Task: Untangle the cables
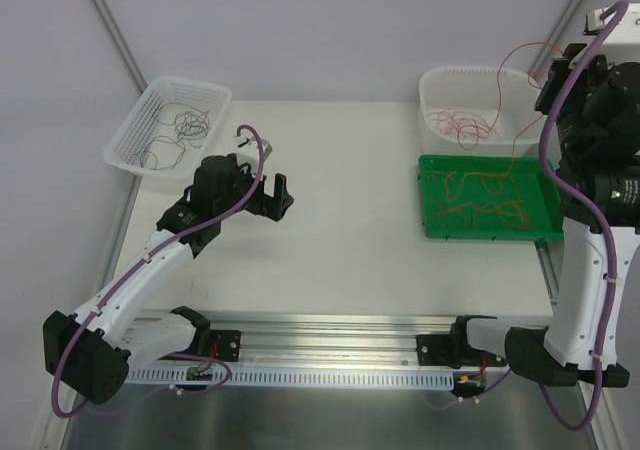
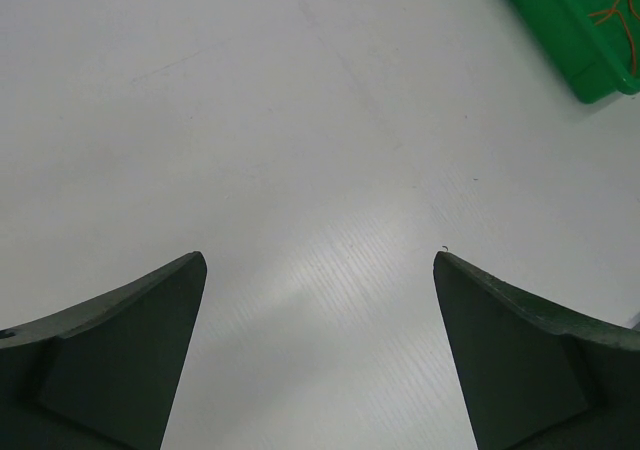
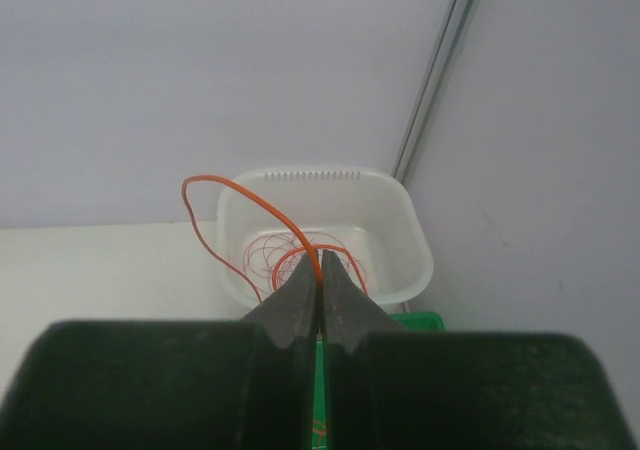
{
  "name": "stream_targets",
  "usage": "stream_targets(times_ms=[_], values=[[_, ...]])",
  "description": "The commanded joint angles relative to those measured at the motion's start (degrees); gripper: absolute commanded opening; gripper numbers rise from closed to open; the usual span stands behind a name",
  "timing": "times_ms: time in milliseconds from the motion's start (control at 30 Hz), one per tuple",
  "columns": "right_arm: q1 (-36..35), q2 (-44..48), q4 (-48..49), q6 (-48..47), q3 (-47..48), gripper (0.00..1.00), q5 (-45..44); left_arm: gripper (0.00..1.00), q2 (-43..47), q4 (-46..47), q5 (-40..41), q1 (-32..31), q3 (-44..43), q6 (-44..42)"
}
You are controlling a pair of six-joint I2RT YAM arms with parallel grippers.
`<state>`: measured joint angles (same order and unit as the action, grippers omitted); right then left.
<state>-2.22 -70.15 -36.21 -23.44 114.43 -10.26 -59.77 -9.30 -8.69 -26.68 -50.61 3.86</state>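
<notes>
The left arm (image 1: 150,260) was seen stretched forward and low, wrist angled down, its jaws spread wide and empty. The right arm (image 1: 590,270) was reared up tall on its own side, its jaws pinched tight on an orange cable (image 3: 215,177).

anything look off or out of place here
One orange cable is pinched in the raised right hand, looping in the air above the white tub. The left basket sits askew to the table edge.
</notes>
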Motion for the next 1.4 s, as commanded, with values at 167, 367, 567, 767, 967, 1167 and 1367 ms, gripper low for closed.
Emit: stream_targets(times_ms=[167,367,567,767,967,1167,1367], values=[[6.78,-1.39,7.64,4.36,-2.53,0.01,7.36,0.99,-0.35,1.21,0.43,-0.31,0.16,0.45],[11.96,-0.08,15.54,8.58,-22.11,0.01,12.35,0.99,-0.79,1.13,0.34,-0.22,-0.01,0.45],[15.13,-1.04,28.28,15.08,-45.39,0.01,17.73,0.99,-1.40,1.13,0.25,-0.13,-0.02,0.27],[19.53,-8.06,35.86,21.15,-55.19,0.02,21.15,0.99,-1.32,0.86,0.25,-0.13,-0.19,0.27],[22.87,-18.52,30.33,22.99,-53.00,0.21,23.71,0.99,-0.18,0.95,0.60,0.05,-0.02,0.27],[24.10,-12.76,23.91,27.84,-53.79,0.62,17.65,0.99,0.70,0.86,0.51,0.31,-0.02,0.45],[24.10,2.79,9.42,26.87,-48.01,0.92,10.62,0.99,3.68,0.95,2.00,1.01,-0.02,0.62]])
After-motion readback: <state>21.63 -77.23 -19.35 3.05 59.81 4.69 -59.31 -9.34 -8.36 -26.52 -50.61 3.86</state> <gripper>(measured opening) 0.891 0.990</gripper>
